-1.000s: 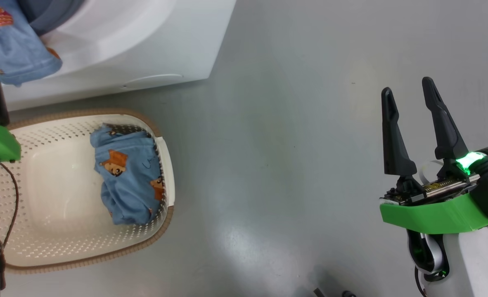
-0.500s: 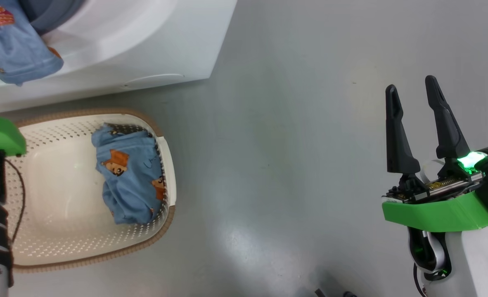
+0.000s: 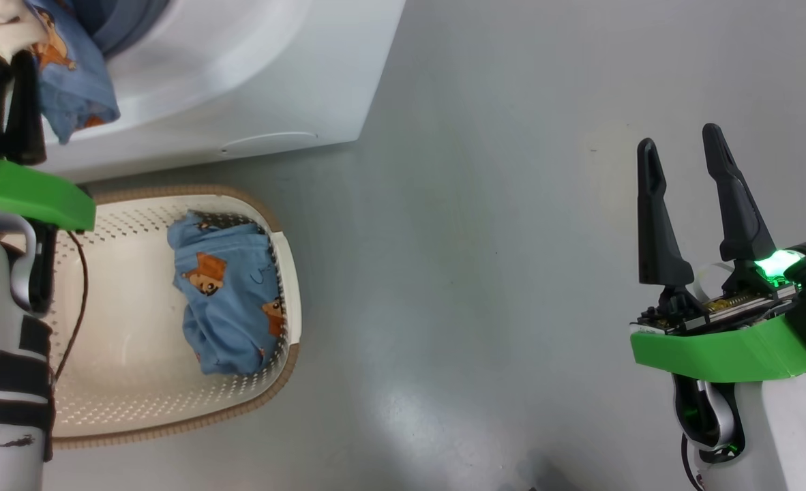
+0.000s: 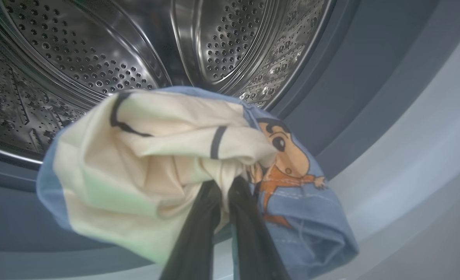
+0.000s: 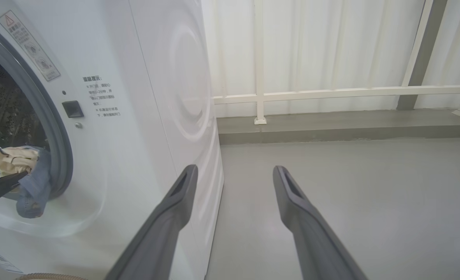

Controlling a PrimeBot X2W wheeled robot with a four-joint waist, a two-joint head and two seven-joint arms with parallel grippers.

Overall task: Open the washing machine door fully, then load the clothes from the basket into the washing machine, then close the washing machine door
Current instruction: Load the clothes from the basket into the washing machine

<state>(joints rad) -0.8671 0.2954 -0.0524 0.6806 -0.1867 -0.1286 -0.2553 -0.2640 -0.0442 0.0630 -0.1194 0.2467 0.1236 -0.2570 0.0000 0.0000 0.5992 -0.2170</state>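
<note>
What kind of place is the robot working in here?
Most likely a laundry corner, perhaps a staged test space: a big white front-loading washing machine, a cream perforated plastic laundry basket on the grey floor, and a pale curtain behind a white railing.

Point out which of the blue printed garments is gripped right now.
The cream-lined garment at the mouth of the washing machine, pinched by the shut left gripper. The other garment lies loose in the basket, untouched.

Left pincer [image 3: 9,65] clamps one garment [image 3: 79,95]; second garment [image 3: 229,307] lies in basket [image 3: 137,402]; right pincer [image 3: 677,136] agape.
</note>
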